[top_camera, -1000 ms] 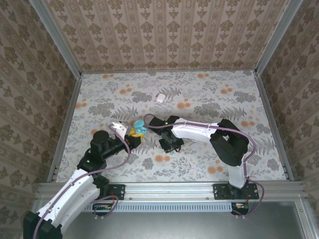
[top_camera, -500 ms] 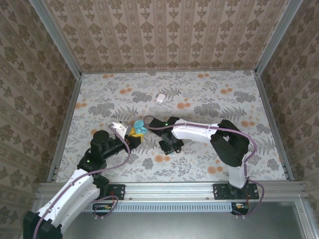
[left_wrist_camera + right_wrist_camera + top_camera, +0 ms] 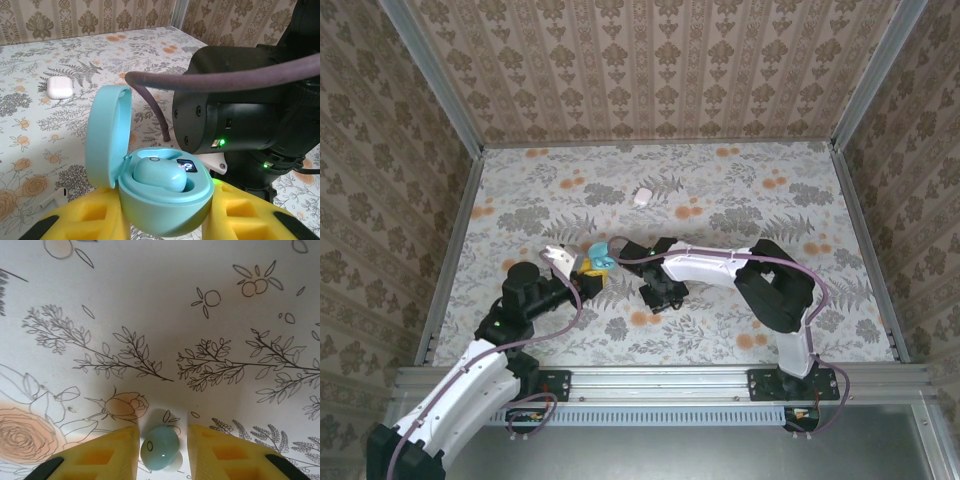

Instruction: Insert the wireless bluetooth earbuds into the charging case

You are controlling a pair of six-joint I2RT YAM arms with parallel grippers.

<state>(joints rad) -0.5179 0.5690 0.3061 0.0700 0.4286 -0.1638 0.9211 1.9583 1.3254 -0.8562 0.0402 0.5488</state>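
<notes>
Teal earbud (image 3: 160, 447) sits at bottom centre, closely flanked by the right gripper's (image 3: 163, 434) yellow fingers; whether they pinch it is unclear. The left gripper (image 3: 165, 212) clamps the open teal charging case (image 3: 107, 135), a second earbud (image 3: 160, 175) seated inside. Farther, upper left, a white case (image 3: 60, 86) lies on the table (image 3: 30, 130).

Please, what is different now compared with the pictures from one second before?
Very little. The right arm shifted slightly to the left, while the right claw stayed low over the table at nearly the same spot. Nothing was taken or let go. The left claw holds the open teal case as before, and the white case has not moved.
</notes>
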